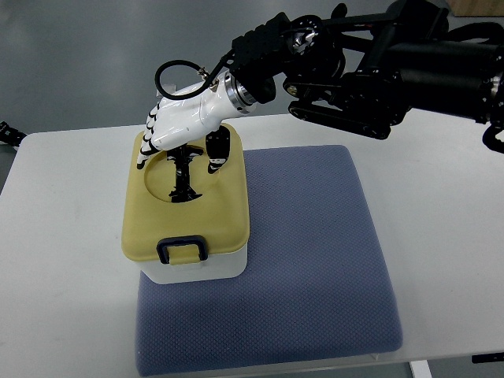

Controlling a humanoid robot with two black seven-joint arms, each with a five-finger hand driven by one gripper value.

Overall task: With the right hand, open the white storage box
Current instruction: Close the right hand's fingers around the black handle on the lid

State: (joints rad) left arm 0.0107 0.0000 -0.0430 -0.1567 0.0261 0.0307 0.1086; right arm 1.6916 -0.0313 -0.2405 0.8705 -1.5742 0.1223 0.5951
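Observation:
A white storage box (197,268) with a pale yellow lid (220,216) stands on the left part of a blue-grey mat. The lid has a round recess and a dark-framed latch (183,250) at its near edge. My right hand (185,153), white with black joints, comes in from the upper right and hovers over the far part of the lid. Its fingers are spread and point down onto the recess. The fingertips (184,191) seem to touch the lid. It holds nothing. The lid lies flat on the box.
The blue-grey mat (315,252) covers the middle of the white table (63,260). My black right arm (378,71) spans the upper right. A small dark part (9,134) shows at the left edge.

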